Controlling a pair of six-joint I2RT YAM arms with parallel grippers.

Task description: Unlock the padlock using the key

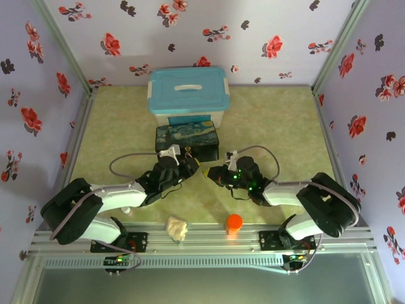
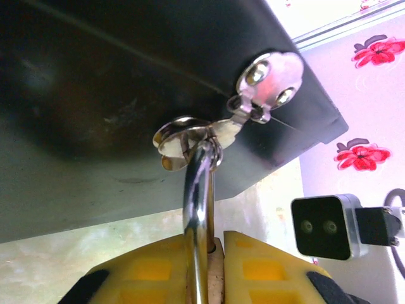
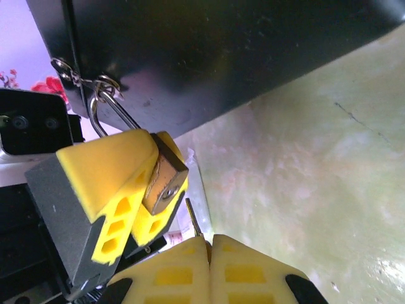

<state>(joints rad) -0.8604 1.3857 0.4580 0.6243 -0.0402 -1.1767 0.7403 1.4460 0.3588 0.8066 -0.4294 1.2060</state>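
The left gripper (image 3: 154, 166) is clamped on the padlock (image 3: 166, 180). Its two yellow fingers (image 3: 107, 168) squeeze the little gold lock from both sides. The bottom of the lock sticks out past the finger tips, and you can see the keyhole there.

From the left wrist, the lock's grey shackle (image 2: 197, 209) comes up from between the left gripper's (image 2: 218, 246) fingers. It goes through a shiny ring (image 2: 183, 134) on the black box (image 2: 95, 95). The ring is part of the box's clasp (image 2: 266, 88), which is just up and to the right of the gripper. So the lock hangs on the box, right in front of the left gripper.

The right gripper (image 3: 210, 244) is pressed shut on the key (image 3: 193, 218). Its two yellow fingers (image 3: 253, 266) are tight together, and the thin dark key pokes out from between them. The tip of the key points at the bottom of the lock. It is just beside the keyhole but not in it.

From the top, the left gripper (image 1: 190, 163) and the right gripper (image 1: 214, 172) are tip to tip at the front of the box (image 1: 186, 136). The green table (image 3: 316, 158) lies under and to the right of the right gripper. A blue bin (image 1: 188, 95) stands behind the box, far past both grippers.
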